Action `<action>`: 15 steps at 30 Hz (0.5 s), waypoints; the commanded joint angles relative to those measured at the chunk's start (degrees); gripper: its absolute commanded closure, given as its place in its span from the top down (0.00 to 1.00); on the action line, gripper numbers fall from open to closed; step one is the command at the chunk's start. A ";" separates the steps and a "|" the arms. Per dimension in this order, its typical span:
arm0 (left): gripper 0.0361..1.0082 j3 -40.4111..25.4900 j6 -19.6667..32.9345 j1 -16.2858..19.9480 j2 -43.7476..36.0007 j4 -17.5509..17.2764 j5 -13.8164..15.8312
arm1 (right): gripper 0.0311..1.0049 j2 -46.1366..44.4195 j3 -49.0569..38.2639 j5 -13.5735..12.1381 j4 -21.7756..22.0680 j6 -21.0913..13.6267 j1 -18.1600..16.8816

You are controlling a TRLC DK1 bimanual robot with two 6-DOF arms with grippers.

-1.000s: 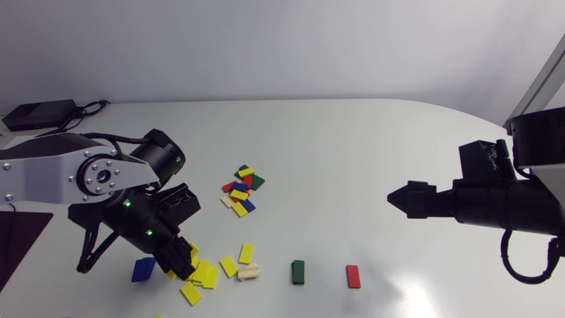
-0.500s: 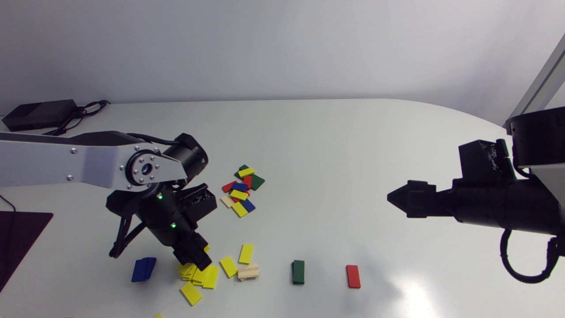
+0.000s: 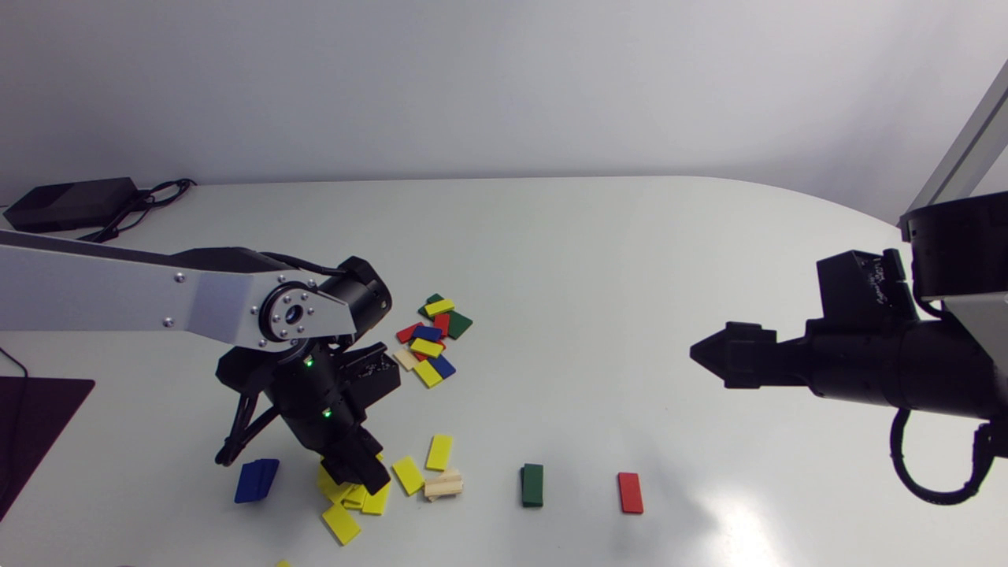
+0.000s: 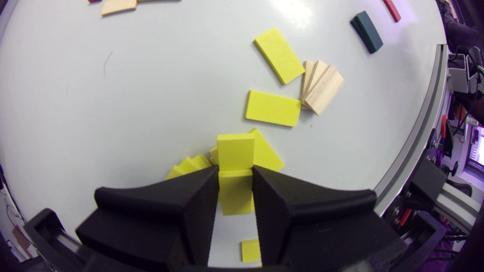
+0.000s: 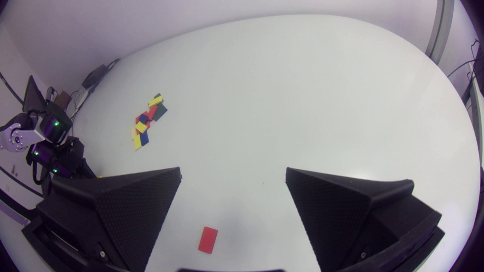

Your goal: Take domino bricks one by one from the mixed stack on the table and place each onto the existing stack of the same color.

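My left gripper (image 3: 367,476) (image 4: 235,172) is shut on a yellow brick (image 4: 235,156), just over the scattered yellow pile (image 3: 346,504) (image 4: 264,151) near the table's front. The mixed stack (image 3: 431,339) (image 5: 146,121) lies further back, right of my left arm. Along the front lie a blue stack (image 3: 256,480), a wooden stack (image 3: 443,485) (image 4: 321,87), a green stack (image 3: 532,484) (image 4: 366,31) and a red brick (image 3: 630,492) (image 5: 208,239). My right gripper (image 3: 701,354) (image 5: 232,177) hangs open at the right, above the red brick, with nothing between its fingers.
Two single yellow bricks (image 4: 279,54) (image 4: 273,108) lie between the yellow pile and the wooden stack. A black box with cables (image 3: 71,203) sits at the back left. A dark mat (image 3: 31,425) lies at the left edge. A yellow piece (image 3: 281,563) lies at the front edge.
My left arm has shifted a little to the right, lowering its gripper over the yellow pile. The right arm has not moved.
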 commanded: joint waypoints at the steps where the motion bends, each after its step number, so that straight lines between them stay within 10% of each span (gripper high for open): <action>1: 0.23 0.86 -1.73 0.24 0.63 0.06 0.63 | 0.97 0.78 -1.73 0.29 0.54 0.57 0.38; 15: 0.25 0.34 -1.73 0.33 -0.16 -0.38 0.36 | 0.97 0.42 -2.08 0.29 0.54 0.74 0.38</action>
